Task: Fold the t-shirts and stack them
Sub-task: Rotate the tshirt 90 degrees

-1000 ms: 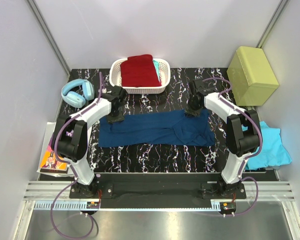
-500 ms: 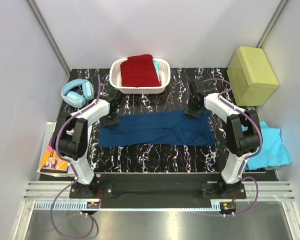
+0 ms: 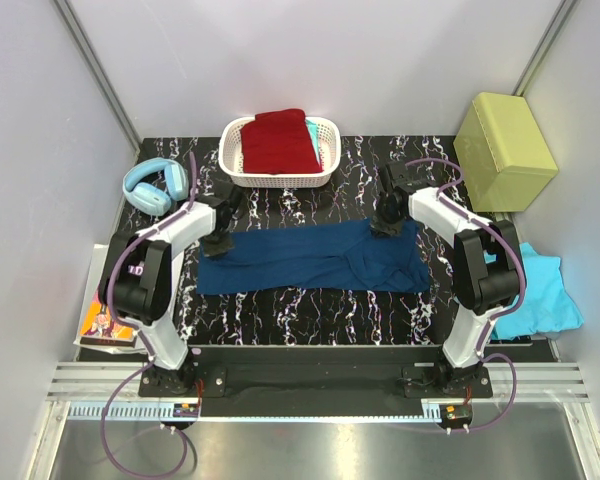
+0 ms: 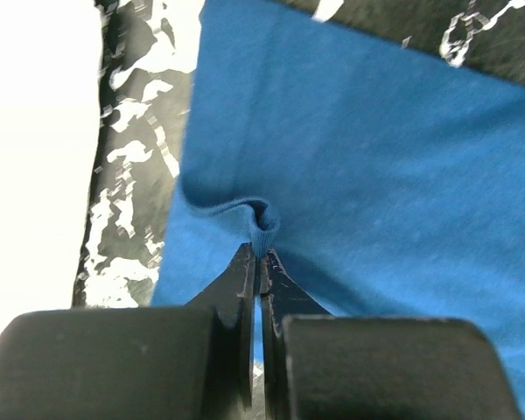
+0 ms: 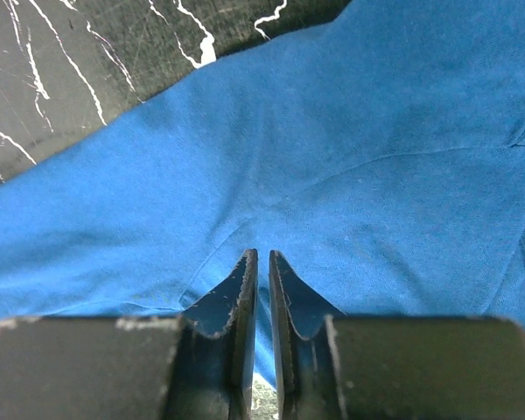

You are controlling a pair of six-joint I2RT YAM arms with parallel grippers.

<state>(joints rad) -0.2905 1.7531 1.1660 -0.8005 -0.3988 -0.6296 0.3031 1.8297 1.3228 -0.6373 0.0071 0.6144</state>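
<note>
On table [image 3: 310, 312]: black top, white veins; navy t-shirt [image 3: 310, 258] spread lengthwise
Left hand [image 4: 261, 252]: pinching shirt-edge fold
Right hand [image 5: 262, 261]: nearly shut, empty, just over shirt
Walls [image 3: 310, 60]: pale grey

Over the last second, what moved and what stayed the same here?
The left gripper slid a little left and nearer the robot, to the far-left corner of the blue shirt, where it now pinches a fold. The right gripper, empty over the right part of the shirt, the shirt's outline, the basket, the red shirt and headphones stayed put.
</note>
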